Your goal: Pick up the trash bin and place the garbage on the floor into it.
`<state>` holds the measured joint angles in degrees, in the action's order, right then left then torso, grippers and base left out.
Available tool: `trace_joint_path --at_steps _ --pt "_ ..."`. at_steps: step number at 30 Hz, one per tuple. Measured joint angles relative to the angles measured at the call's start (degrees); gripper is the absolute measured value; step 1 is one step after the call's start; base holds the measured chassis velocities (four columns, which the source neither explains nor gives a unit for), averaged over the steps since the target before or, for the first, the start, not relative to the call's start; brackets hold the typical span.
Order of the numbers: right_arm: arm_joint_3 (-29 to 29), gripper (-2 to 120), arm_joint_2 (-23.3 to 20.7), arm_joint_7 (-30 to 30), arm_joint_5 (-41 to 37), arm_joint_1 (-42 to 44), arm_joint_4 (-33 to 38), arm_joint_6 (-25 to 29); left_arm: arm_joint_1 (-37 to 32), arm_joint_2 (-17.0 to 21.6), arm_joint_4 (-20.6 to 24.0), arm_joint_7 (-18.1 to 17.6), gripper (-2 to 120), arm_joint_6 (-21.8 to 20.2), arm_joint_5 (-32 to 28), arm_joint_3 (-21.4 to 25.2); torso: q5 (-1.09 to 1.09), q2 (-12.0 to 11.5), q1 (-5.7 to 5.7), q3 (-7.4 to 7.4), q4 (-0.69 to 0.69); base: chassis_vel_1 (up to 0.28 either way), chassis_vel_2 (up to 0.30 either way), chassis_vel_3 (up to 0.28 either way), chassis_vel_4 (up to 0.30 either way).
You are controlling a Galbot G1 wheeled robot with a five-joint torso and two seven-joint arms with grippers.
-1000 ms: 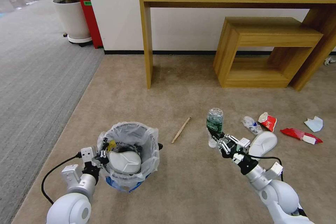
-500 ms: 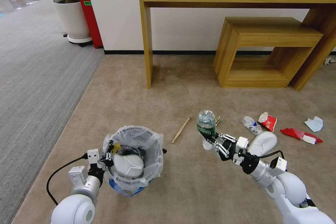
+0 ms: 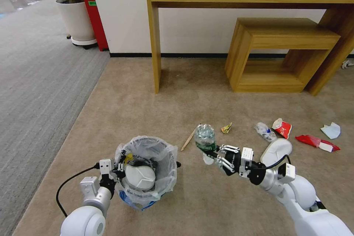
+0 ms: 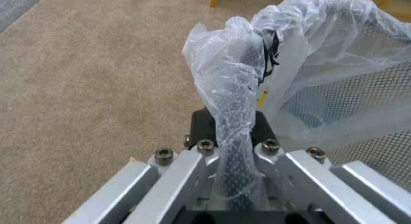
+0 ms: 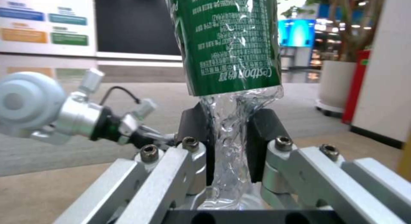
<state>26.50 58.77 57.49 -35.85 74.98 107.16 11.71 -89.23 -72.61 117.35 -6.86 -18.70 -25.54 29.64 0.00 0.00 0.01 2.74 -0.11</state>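
The trash bin (image 3: 164, 162), black mesh with a crinkly clear bag, stands on the beige carpet with a white slipper (image 3: 139, 177) inside it. My left gripper (image 3: 117, 171) is shut on its rim and bag (image 4: 231, 89); the pads (image 4: 201, 121) pinch the mesh wall. My right gripper (image 3: 214, 156) is shut on a clear plastic bottle (image 3: 204, 138) with a green label (image 5: 227, 41), held upside down just right of the bin. The rest of the garbage lies on the floor: a wooden stick (image 3: 189, 139), a yellow wrapper (image 3: 226, 128), a crushed bottle (image 3: 264, 131), a second slipper (image 3: 276, 151), red wrappers (image 3: 282, 128) and a light-blue mask (image 3: 330, 130).
A tall wooden desk (image 3: 155, 44) and a low wooden shelf (image 3: 280, 55) stand against the wall ahead. A white planter (image 3: 75, 18) and a red box (image 3: 95, 14) sit at the far left, beside grey carpet (image 3: 37, 81).
My right gripper has carried the bottle left and higher, toward the bin. My left arm has shifted the bin slightly right and nearer. The yellow wrapper behind the bottle now shows.
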Motion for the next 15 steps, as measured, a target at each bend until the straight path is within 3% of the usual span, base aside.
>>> trace_joint_path --at_steps 7,15 --pt "-4.4 12 -0.6 2.6 -1.0 -3.1 -0.2 -0.3 -0.1 -0.5 -0.6 0.6 3 0.2 1.4 -1.1 0.00 0.0 0.00 0.00 0.00 0.000 0.000 0.000 0.000" --pt "-9.6 12 -0.4 0.5 -2.6 -7.4 -1.0 -0.3 0.4 -1.7 -1.4 1.0 3 0.3 2.7 -2.3 0.00 0.0 0.00 0.00 0.01 0.000 0.000 0.000 0.000"
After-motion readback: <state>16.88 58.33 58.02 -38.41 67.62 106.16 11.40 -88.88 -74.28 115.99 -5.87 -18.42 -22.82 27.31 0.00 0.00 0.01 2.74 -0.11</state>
